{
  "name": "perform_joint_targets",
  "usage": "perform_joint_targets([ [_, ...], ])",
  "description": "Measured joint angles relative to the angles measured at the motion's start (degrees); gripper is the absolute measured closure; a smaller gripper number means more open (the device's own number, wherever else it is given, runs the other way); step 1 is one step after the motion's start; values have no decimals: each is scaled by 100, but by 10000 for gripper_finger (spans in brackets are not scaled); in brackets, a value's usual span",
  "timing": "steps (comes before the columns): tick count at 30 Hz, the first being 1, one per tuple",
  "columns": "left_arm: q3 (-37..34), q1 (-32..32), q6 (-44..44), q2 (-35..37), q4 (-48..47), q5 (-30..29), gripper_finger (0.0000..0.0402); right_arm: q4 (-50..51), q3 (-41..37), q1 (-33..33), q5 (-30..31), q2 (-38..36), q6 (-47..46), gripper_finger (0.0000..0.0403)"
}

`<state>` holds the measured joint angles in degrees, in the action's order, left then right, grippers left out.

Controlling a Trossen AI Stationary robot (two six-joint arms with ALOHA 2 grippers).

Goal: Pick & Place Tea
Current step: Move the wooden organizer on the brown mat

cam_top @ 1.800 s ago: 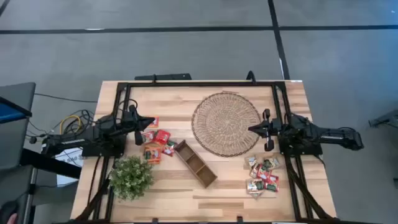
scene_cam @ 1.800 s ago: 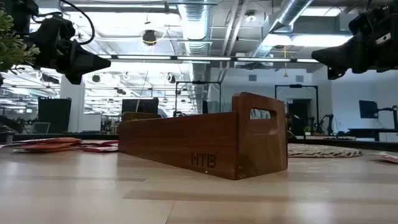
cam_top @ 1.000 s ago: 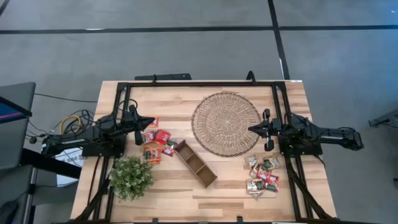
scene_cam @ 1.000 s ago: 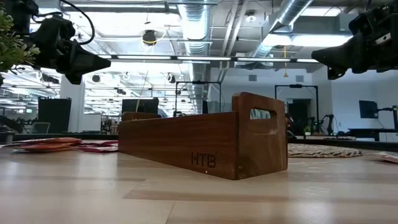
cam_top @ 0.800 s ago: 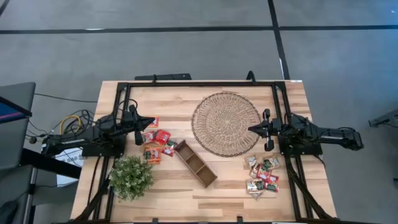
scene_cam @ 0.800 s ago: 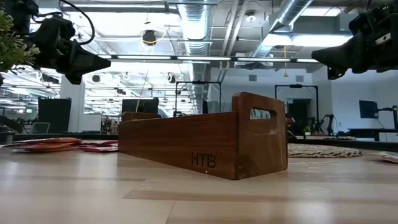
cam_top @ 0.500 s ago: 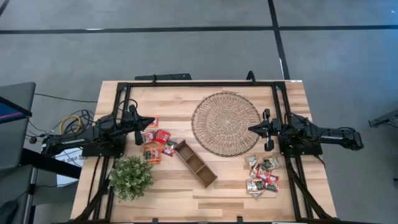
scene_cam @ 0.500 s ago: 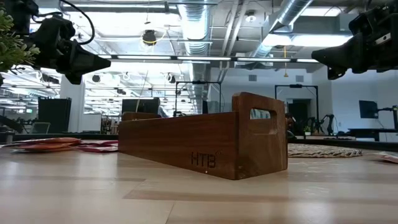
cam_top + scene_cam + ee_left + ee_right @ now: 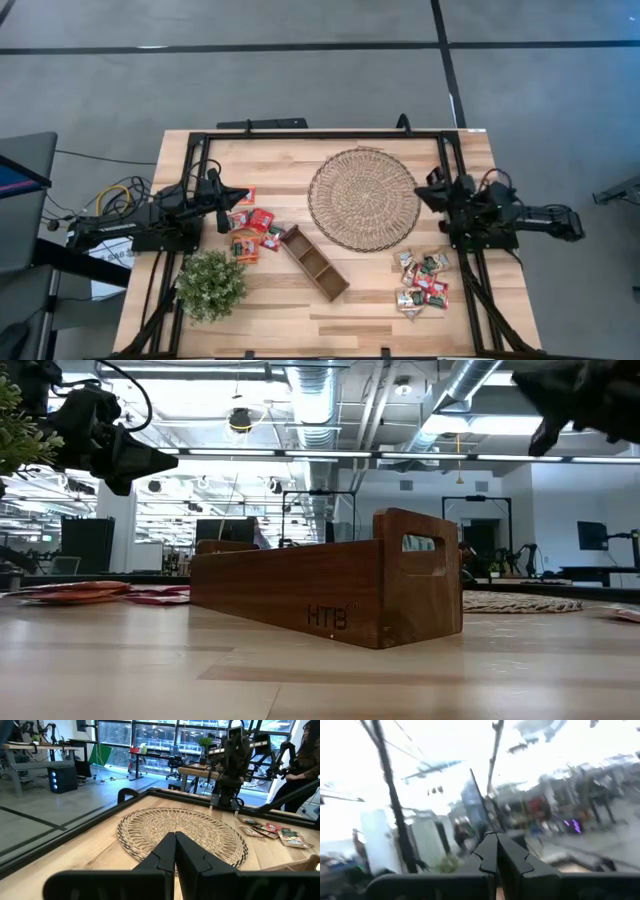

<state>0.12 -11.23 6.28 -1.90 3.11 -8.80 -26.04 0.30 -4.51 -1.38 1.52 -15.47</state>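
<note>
The tea lies in two heaps of small flat sachets: red and orange ones (image 9: pixel 254 232) at the table's left, red and green-and-white ones (image 9: pixel 422 278) at the near right, also seen past the mat (image 9: pixel 272 831). My left gripper (image 9: pixel 245 195) hovers shut and level just above the left heap's far side, holding nothing (image 9: pixel 175 839). My right gripper (image 9: pixel 420 194) is shut and tipped upward at the mat's right rim, far side of the right heap; its wrist view is blurred (image 9: pixel 496 840).
A round woven mat (image 9: pixel 363 198) lies at the far centre. A long brown wooden tray (image 9: pixel 314 262) stands slantwise in the middle, with a potted plant (image 9: pixel 212 285) at the near left. A black frame (image 9: pixel 320 133) rims the table. A person (image 9: pixel 306 750) is beyond the right arm.
My right gripper has risen and tipped its fingers upward, rolling about its own axis; its tip has drawn back slightly toward the table's right edge. It stays shut. The sachets, tray and mat have not moved.
</note>
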Motion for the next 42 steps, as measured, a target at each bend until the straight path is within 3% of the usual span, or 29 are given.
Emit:
perform_joint_targets([
  [3, 0, 0, 82, 0, 2, 1, 401, -613, 0, 301, 16, 370, 14, 403],
  [9, 0, 0, 90, -1, 4, 0, 401, -1536, 330, 1308, 464, 2245, 536, 403],
  [14, 0, -1, 92, -1, 9, 0, 401, -1600, 1365, 2146, 1647, 4376, 1350, 403],
  [18, 0, -1, 110, 1, 26, 2, 401, -1350, 2449, 2396, 1819, 5908, 1724, 403],
  [24, 0, 0, 245, 1, 56, -2, 401, 679, 4382, 2175, 1815, 7579, 804, 381],
  [33, 0, 0, 282, 1, 140, -2, 401, 5018, 7432, 1626, 1562, 9852, -927, 240],
  [38, 0, -1, 377, 1, 149, -2, 401, 6136, 8569, 1552, 946, 10948, -1260, 168],
  [42, 0, -1, 509, 1, 149, 0, 401, 6869, 9233, 1576, 840, 11611, -1334, 156],
])
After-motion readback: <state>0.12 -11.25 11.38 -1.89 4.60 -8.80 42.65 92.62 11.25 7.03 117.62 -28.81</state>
